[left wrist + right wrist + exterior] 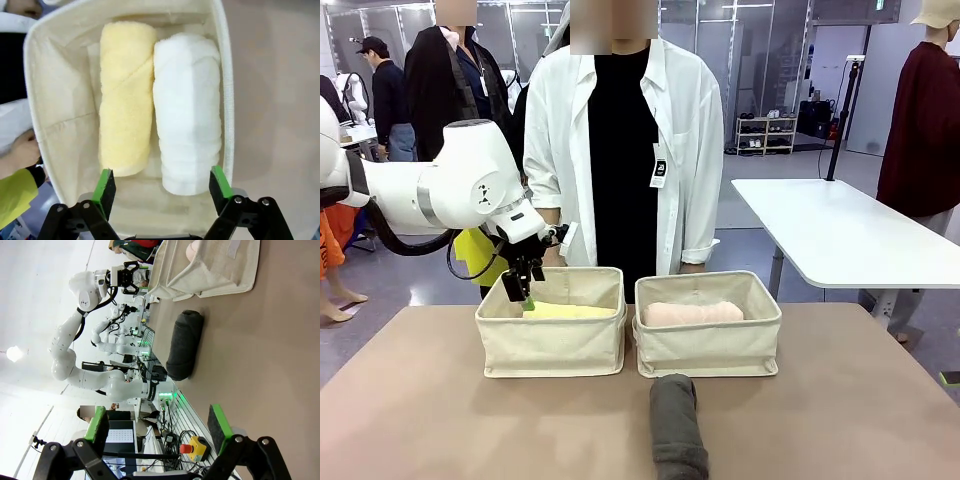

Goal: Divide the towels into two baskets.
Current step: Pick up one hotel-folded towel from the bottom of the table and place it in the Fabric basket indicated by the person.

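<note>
Your left gripper (162, 182) hangs just above the near end of the left basket (552, 345) with its green pads spread wide and nothing between them. Below it, the pale yellow towel (126, 95) and the white towel (187, 110) lie side by side, touching along their length, both fully inside the canvas walls. The white one lies against the basket's wall and is free of your fingers, so this side looks finished: two towels in, and the placing step is at its end. The right basket (708, 350) holds the pale pink towel (692, 313) alone. The dark grey towel (678, 425) lies on the table (440, 400) just in front of that basket, its length pointing away from you, at right angles to the way the pink one lies. That grey roll is what remains, and it belongs with the pink one. Your right gripper (159, 422) is also spread and empty, held well off the table with the grey towel ahead of it, so it seems the natural arm for the pick. Before that, lift your left arm straight up so the pads clear the basket rim without dragging the soft wall. For the grey towel, take it around its middle so the roll does not unwind, then turn it to lie alongside the pink towel before lowering it. Mind the person (620, 150) standing close behind both baskets, with a hand (20, 150) near the left one's outer wall.
</note>
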